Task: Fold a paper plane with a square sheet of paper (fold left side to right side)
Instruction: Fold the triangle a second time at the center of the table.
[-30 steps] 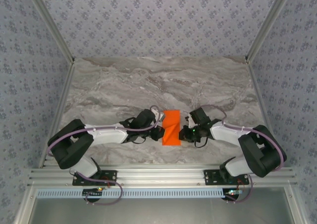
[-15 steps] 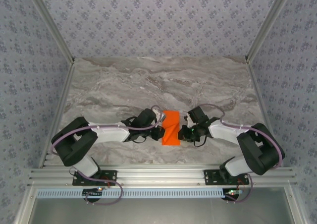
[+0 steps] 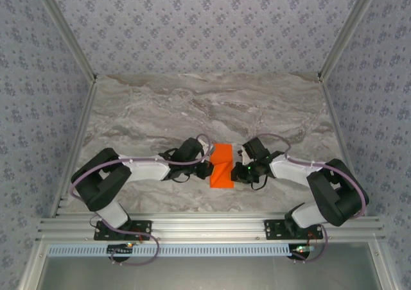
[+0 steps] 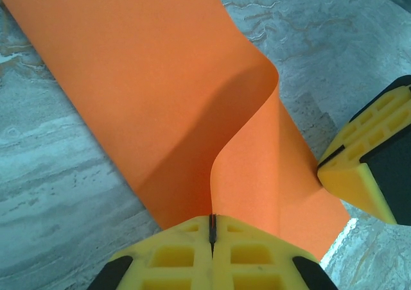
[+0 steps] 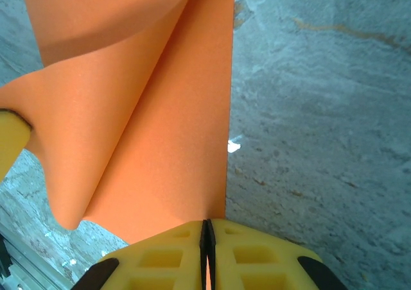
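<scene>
Paper first: bright orange sheet of paper (image 3: 222,165) at the near middle of the marble tabletop (image 3: 160,110), between the two wrists, partly flat and partly raised in a soft curl. Raised flap clamped in the left jaws, yellow pads (image 4: 173,258) pressed together with only a thin seam between them. Orange rising straight out of that seam, then bending over toward the flat part in a rounded hump, no crease pressed in. Right edge of the sheet at the seam of the right jaws, nearly closed and seemingly pinching that edge low against the tabletop. Yellow fingertip (image 4: 363,168) of the right side visible from the left wrist camera, just beside the far side of the flap, so both grips close together. Likely reason for the split hold: one side anchored against sliding, the other free to swing across for the left-over-right fold. Judged about midway through that fold: flap up, not laid down, edges not yet matched. Next, probably: lower the flap onto the right edge, line up the corners, then press along the bend. Risk worth watching: thin paper buckling or twisting between two grips, giving a skewed crease, with little room to spare between the wrists.
</scene>
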You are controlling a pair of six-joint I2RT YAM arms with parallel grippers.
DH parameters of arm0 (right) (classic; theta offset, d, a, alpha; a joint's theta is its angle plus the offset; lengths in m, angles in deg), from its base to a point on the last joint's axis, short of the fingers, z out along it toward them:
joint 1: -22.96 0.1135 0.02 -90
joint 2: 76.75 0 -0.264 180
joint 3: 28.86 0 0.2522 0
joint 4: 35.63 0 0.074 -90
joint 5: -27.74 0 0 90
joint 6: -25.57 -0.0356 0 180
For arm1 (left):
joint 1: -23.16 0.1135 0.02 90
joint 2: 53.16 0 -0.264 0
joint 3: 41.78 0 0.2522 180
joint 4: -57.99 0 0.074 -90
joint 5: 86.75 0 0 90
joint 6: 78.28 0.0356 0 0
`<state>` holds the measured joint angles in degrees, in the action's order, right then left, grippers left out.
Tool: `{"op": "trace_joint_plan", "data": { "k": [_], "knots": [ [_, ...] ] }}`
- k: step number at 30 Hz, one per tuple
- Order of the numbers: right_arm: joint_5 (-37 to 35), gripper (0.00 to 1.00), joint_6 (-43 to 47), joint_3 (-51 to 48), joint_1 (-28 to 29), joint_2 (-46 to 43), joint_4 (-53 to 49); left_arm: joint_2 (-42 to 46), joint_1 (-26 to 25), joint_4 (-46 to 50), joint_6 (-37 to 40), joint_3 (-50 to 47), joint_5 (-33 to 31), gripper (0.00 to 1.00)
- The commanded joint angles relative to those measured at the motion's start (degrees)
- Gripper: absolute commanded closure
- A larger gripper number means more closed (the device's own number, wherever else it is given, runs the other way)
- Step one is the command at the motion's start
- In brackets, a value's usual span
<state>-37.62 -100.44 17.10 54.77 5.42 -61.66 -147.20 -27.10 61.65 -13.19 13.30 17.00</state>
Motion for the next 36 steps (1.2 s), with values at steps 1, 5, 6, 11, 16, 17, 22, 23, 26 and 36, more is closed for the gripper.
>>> {"op": "trace_joint_plan", "data": {
  "k": [1,5,6,11,16,17,22,23,26,36],
  "knots": [
    [-3.73,0.89,1.44,-0.21,0.44,1.65,-4.62,-0.97,0.41,-0.42,1.17,1.28,1.09,0.96],
    [-3.90,0.89,1.50,-0.13,0.53,1.75,-4.86,-1.49,0.56,-0.70,1.26,1.39,0.99,0.96],
    [-3.99,0.89,1.55,-0.16,0.56,1.76,-4.96,-1.58,0.64,-0.76,1.28,1.39,0.97,0.95],
    [-4.06,0.89,1.51,-0.15,0.62,1.68,-5.02,-1.88,0.73,-0.91,1.35,1.61,1.09,0.96],
    [-4.14,0.89,1.55,-0.10,0.69,1.77,-5.14,-2.35,0.87,-0.94,1.52,1.89,1.09,0.96],
    [-4.16,0.89,1.55,-0.07,0.62,1.90,-5.15,-2.46,0.80,-0.81,1.53,1.91,1.15,0.96],
    [-4.25,0.89,1.65,0.04,0.66,1.87,-5.44,-3.07,0.87,-0.87,1.55,2.30,1.35,0.95],
    [-4.20,0.89,1.68,0.05,0.63,1.96,-5.54,-3.12,0.84,-0.83,1.61,2.45,1.31,0.96],
    [-4.25,0.89,1.82,0.04,0.72,1.98,-5.64,-3.43,0.85,-0.85,1.70,2.67,1.35,0.95],
    [-4.52,0.89,1.88,0.05,0.80,1.97,-5.99,-3.82,0.84,-0.79,1.85,2.89,0.52,0.96]
  ]
}}
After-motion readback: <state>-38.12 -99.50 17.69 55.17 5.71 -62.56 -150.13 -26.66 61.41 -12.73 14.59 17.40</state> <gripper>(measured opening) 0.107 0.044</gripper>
